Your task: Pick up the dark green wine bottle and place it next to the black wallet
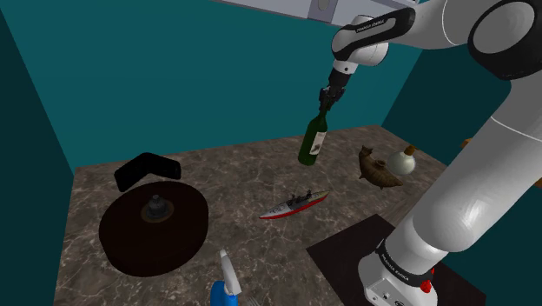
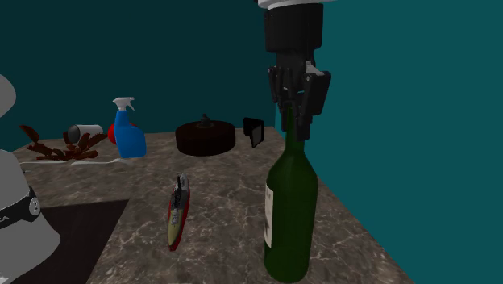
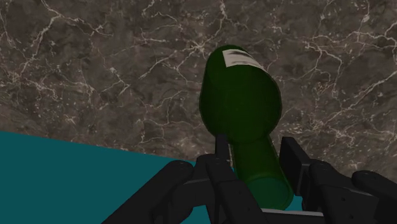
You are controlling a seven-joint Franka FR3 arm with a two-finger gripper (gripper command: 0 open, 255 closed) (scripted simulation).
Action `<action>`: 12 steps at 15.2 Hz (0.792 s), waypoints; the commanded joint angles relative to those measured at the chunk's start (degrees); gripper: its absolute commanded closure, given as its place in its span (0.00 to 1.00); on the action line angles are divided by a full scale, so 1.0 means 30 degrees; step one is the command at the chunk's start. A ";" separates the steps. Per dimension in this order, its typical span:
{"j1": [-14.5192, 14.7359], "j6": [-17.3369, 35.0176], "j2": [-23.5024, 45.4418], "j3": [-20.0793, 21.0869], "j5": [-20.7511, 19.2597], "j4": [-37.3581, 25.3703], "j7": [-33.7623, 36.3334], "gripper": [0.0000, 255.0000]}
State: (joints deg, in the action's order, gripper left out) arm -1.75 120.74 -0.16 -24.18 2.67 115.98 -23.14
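The dark green wine bottle (image 1: 313,142) with a white label is upright near the back teal wall. My gripper (image 1: 328,103) is shut on its neck from above. In the second exterior view the bottle (image 2: 290,202) stands tall under the gripper (image 2: 294,113), its base close to the marble top; I cannot tell whether it touches. In the wrist view the fingers (image 3: 299,167) clasp the bottle (image 3: 242,95) at the neck. The black wallet (image 1: 146,169) stands propped open at the far left of the table, well away from the bottle, and it shows as the wallet (image 2: 254,131) by the wall.
A dark round lidded dish (image 1: 152,228) sits just in front of the wallet. A red-and-grey toy ship (image 1: 294,206) lies mid-table. A blue spray bottle (image 1: 228,287) stands at the front edge. A brown animal figure (image 1: 378,168) and a white flask (image 1: 403,161) sit at the right.
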 commanded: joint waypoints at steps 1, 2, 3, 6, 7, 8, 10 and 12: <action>0.0000 -0.0002 0.0003 0.0000 -0.0001 0.0004 -0.0001 1.00; 0.0000 -0.0001 0.0005 0.0000 -0.0001 0.0003 0.0000 1.00; 0.0000 0.0001 0.0005 0.0000 -0.0001 0.0004 -0.0001 1.00; 0.0001 0.0000 0.0008 0.0001 0.0001 0.0001 0.0000 1.00; 0.0000 0.0003 0.0005 0.0000 0.0000 0.0005 -0.0001 1.00; 0.0004 -0.0244 -0.0075 0.0004 -0.0046 -0.0170 0.0038 1.00; 0.0012 -0.0740 -0.0217 0.0014 -0.0125 -0.0538 0.0108 1.00; 0.0020 -0.1237 -0.0343 0.0024 -0.0195 -0.0922 0.0171 1.00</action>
State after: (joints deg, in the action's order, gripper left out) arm -1.68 117.73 -1.01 -24.10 2.18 113.77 -22.67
